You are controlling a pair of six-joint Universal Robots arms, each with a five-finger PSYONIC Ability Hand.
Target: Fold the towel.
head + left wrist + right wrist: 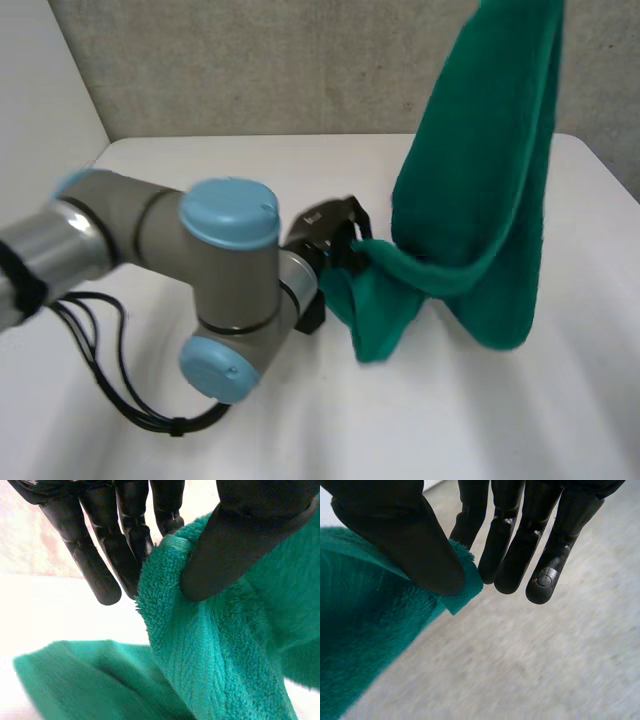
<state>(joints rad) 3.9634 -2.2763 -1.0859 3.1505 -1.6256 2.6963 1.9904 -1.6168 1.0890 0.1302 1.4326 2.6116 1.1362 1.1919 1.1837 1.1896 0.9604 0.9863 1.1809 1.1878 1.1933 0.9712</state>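
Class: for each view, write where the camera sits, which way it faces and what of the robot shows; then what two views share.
Head view: between and behind the arms, looking down at the white table; left arm, left hand at a low corner of the towel.
Left wrist view: on that wrist, looking along the palm; fingers and thumb pinch the towel.
Right wrist view: likewise on its wrist; right hand pinches a towel corner.
Both wrist views share the towel.
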